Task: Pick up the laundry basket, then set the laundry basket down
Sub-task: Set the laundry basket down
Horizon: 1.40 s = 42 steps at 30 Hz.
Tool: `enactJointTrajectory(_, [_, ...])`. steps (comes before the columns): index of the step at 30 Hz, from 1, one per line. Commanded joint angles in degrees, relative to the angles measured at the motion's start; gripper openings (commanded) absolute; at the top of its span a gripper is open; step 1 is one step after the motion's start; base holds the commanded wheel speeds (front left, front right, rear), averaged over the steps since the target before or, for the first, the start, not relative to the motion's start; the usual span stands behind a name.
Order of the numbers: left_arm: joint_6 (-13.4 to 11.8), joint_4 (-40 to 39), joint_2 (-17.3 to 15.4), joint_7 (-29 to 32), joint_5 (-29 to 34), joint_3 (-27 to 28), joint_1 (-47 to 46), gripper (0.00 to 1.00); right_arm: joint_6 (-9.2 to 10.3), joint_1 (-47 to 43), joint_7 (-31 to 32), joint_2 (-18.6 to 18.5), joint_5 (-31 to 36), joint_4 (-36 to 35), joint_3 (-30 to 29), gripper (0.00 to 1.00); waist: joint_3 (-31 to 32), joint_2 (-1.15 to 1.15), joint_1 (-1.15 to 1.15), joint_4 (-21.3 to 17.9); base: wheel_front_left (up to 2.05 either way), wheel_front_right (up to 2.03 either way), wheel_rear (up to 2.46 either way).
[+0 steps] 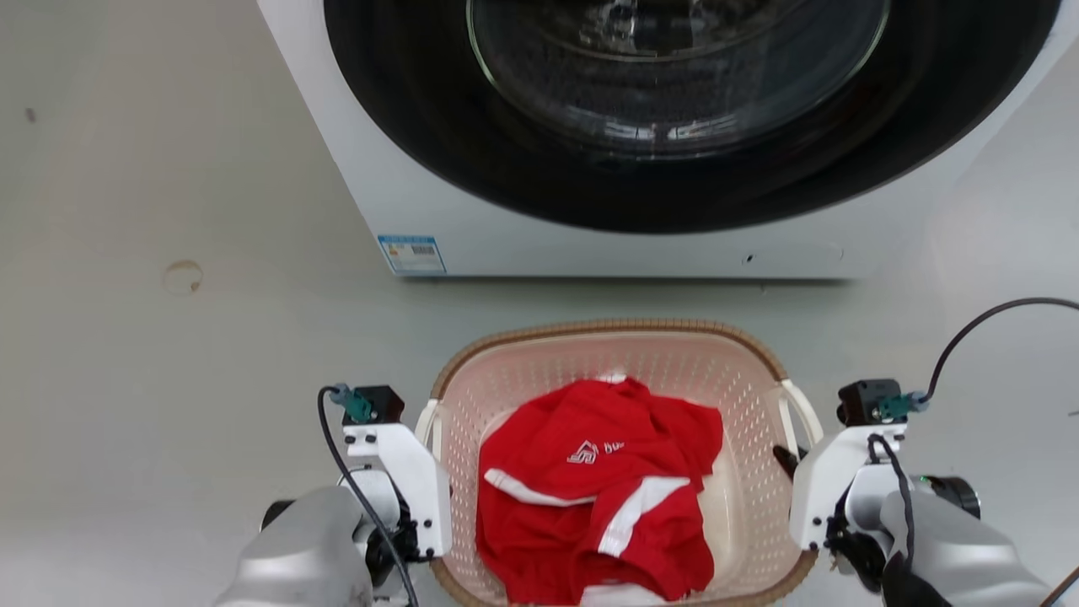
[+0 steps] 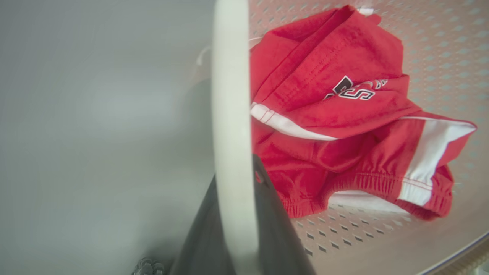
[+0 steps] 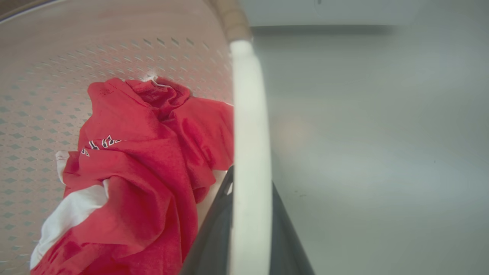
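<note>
Two grips carry this step, one on each side of the laundry basket (image 1: pixel 620 333), which sits just near of the washer (image 1: pixel 590 244), directly in front of its door. The left gripper (image 2: pixel 235 172) is clamped on the white left handle (image 2: pixel 231 95), with the bar running up between its dark fingers (image 2: pixel 275 229). The right gripper (image 3: pixel 250 179) is closed the same way on the right handle (image 3: pixel 248 114). I cannot tell from these views whether the basket's base is clear of the floor (image 1: pixel 169 379).

Both handles are thin, smooth bars, so I judge the main concern is keeping the two arms matched. They should rise together at the same rate and hold the same spacing. If they squeeze inward, the soft perforated walls may flex. If they pull apart, a handle may slide out of the jaws. If one side leads, the brown rim will tip and the bars may rotate in the grips.

The red garment (image 1: pixel 590 489) lies loosely towards the near side and looks light. It should shift little if the motion is slow and level.

The washer stands close on the far side, so the lift is best made straight up, or slightly towards the near side. For the set-down, lower the basket evenly until its base rests flat. Release only once both handles hang slack.
</note>
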<state>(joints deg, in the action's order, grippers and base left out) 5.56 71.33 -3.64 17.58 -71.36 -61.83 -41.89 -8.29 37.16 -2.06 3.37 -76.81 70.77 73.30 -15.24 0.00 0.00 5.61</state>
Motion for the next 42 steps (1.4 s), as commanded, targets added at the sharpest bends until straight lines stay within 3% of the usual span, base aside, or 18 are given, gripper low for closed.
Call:
enactJointTrajectory(1, [-1.1, 2.6, -6.3, -0.7, 1.1, 1.1, -2.7, 0.0, 0.8, 1.1, -1.9, -6.2, 0.6, 3.1, -0.2, 0.0, -3.4, 0.0, 0.0, 0.1, 0.0, 0.0, 0.0])
enactJointTrajectory(27, [1.7, 2.5, -2.5, -13.8, 4.5, 0.0, -19.1, 0.0, 0.8, 14.6, -11.9, -9.1, 7.3, 3.2, -4.6, 0.0, -30.2, 0.0, 0.0, 1.8, 0.0, 0.0, 0.0])
enactJointTrajectory(42, [1.9, 1.2, -2.0, -17.8, 6.1, -2.3, -24.6, 0.0, 0.8, 20.8, -12.9, -8.9, 12.8, 3.2, -9.4, 0.0, -37.4, 0.0, 0.0, 1.9, 0.0, 0.0, 0.0])
